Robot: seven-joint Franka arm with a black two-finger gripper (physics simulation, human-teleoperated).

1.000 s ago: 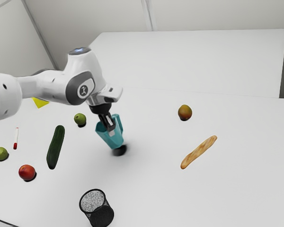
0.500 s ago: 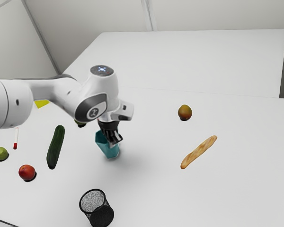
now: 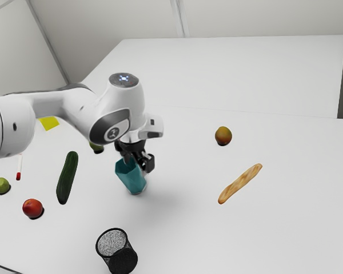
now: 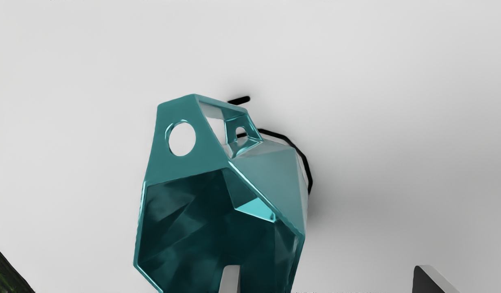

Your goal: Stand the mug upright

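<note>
From where I'm standing, the teal mug (image 3: 132, 178) sits under the arm (image 3: 97, 117), mouth up and base down at the desk (image 3: 286, 228); whether it leans a little, I can't tell. The pincer (image 3: 139, 163) is open right at its rim, fingers spread wide: in the wrist view one fingertip (image 4: 230, 280) lies over the mug's mouth, the other well outside it, apart from the wall. Toward the exterior view's left lie a cucumber (image 3: 67, 177), a red fruit (image 3: 32, 208) and a green one (image 3: 0, 185); toward its right, a long bread (image 3: 240, 183) and a brownish fruit (image 3: 223, 135). A black mesh cup (image 3: 123, 261) stands nearer the camera.
</note>
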